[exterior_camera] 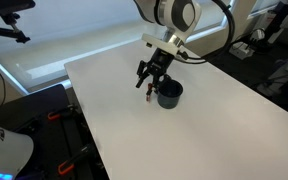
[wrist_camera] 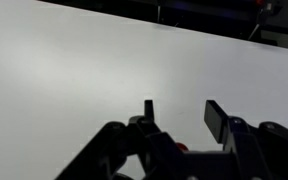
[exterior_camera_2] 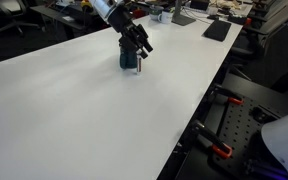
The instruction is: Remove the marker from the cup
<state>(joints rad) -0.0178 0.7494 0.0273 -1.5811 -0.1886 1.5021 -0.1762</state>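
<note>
The dark teal cup (exterior_camera: 170, 95) stands on the white table (exterior_camera: 204, 130); it also shows in an exterior view (exterior_camera_2: 129, 61). My gripper (exterior_camera: 146, 82) hangs just beside the cup, close above the table, and shows in both exterior views (exterior_camera_2: 139, 48). A reddish-orange end of the marker (exterior_camera: 147, 97) shows under the fingers, outside the cup, and also shows in an exterior view (exterior_camera_2: 141, 69). In the wrist view the two fingers (wrist_camera: 182, 112) stand apart with bare table between them. A small red spot (wrist_camera: 181, 147) shows near the palm. The cup is out of the wrist view.
The table's edge (exterior_camera_2: 199, 110) runs close to a black frame with orange clamps (exterior_camera_2: 219, 152). Desks with clutter (exterior_camera_2: 216, 28) stand behind. A white robot base (exterior_camera: 4, 150) sits by the table corner.
</note>
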